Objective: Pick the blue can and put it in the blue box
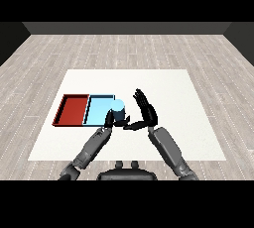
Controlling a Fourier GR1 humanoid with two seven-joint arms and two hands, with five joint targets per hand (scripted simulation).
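Nearest in the head view, the left hand (107, 121) is seen at the near right corner of the blue tray (97, 111), but its fingers are too small and too far hidden to be read, so it cannot be told whether anything is grasped there. Just beyond those fingers the blue can (118, 111) stands upright, at the tray's right edge; whether it rests inside the tray or just beside it cannot be told. The can is judged to be light, stiff and smooth-sided, so it may be slippery, and it is best taken round the middle of its side wall. To the right of the can the right hand (145, 111) is held with fingers straight and released, pointing up and away, while its thumb reaches toward the can's lower side. To the left of the blue tray lies the red tray (72, 109), on the white table (168, 88).
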